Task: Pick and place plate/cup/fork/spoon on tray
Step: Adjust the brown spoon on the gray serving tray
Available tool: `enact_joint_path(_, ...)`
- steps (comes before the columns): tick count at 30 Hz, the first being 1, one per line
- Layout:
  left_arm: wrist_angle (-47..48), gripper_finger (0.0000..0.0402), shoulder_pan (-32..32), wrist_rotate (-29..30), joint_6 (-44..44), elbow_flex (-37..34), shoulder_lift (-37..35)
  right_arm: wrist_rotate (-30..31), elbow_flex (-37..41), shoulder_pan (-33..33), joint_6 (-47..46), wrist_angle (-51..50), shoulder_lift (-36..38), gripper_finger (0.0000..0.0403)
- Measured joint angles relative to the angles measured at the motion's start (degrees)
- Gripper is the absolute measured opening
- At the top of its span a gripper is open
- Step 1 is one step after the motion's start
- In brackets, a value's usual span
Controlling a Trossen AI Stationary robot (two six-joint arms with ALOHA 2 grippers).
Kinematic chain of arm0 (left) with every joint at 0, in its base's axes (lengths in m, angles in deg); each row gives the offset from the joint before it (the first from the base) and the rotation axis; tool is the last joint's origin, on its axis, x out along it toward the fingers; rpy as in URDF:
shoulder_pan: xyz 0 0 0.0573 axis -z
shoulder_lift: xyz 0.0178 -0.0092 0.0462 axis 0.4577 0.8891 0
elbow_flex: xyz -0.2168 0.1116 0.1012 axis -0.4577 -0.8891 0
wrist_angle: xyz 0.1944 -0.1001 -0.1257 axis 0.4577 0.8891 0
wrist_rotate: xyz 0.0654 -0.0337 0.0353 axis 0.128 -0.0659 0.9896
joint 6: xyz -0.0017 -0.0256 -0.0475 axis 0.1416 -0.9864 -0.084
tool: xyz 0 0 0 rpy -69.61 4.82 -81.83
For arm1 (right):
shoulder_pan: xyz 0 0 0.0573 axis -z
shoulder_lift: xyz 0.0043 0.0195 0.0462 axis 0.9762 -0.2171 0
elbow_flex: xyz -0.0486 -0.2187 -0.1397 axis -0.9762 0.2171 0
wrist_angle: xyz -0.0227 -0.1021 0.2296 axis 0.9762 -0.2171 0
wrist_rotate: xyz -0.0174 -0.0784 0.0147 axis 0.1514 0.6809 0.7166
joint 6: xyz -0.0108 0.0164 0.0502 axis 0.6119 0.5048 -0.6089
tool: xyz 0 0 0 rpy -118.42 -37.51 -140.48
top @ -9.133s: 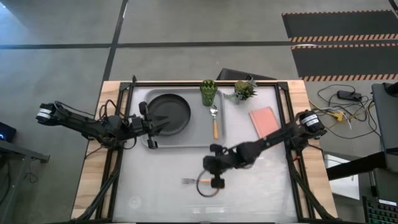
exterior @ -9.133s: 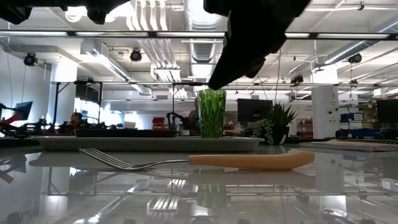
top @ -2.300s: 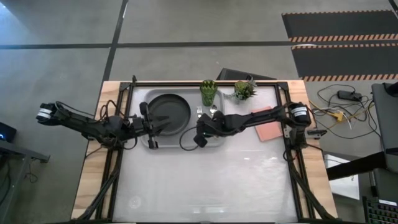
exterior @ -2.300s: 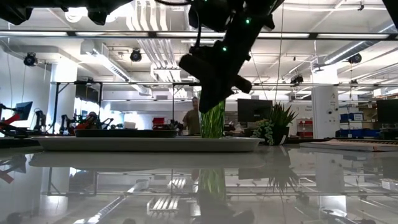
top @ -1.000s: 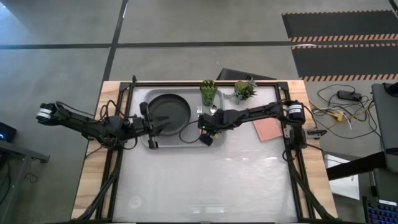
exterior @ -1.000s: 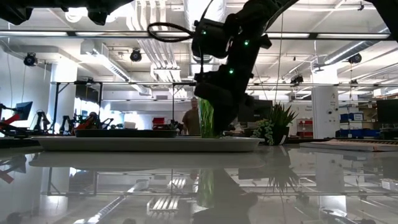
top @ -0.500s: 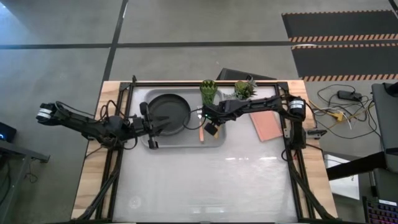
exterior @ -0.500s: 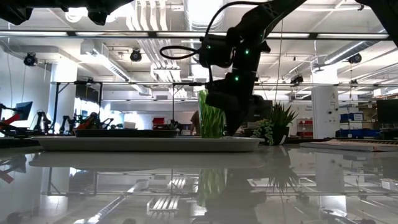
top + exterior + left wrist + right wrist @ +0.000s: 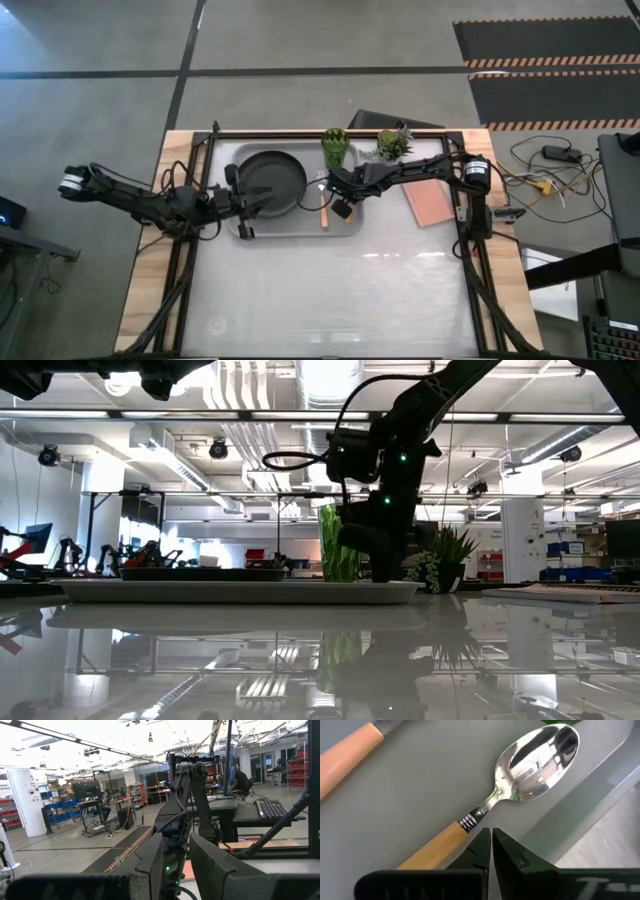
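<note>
Two orange-handled pieces of cutlery lie in the tray [image 9: 290,226]: the fork [image 9: 322,201] just beside the plate [image 9: 272,181], and the spoon [image 9: 505,805] closer to the tray's right rim. The right gripper [image 9: 488,849] is low over the spoon, its two fingers pressed together with no gap, holding nothing; their tips sit over bare tray just beside the spoon's banded neck, on the side toward the tray's right rim, with the bowl beyond them near the tray's rim. From above, the right arm reaches in from the table's right side and ends over the tray's right part, next to the cup [image 9: 334,148], which stands on the tray's far right corner. The plate lies in the tray's left half. The left gripper [image 9: 240,200] waits at the plate's left edge, jaws parted a little, empty. No readable writing shows on any of the tableware.
</note>
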Motion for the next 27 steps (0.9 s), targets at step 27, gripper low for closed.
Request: enact_joint_path(27,-0.02,0.0079,-0.04,0.0,0.02,0.0,0.02,9.55,1.23,0.28,1.24,6.05,-0.13,0.0008)
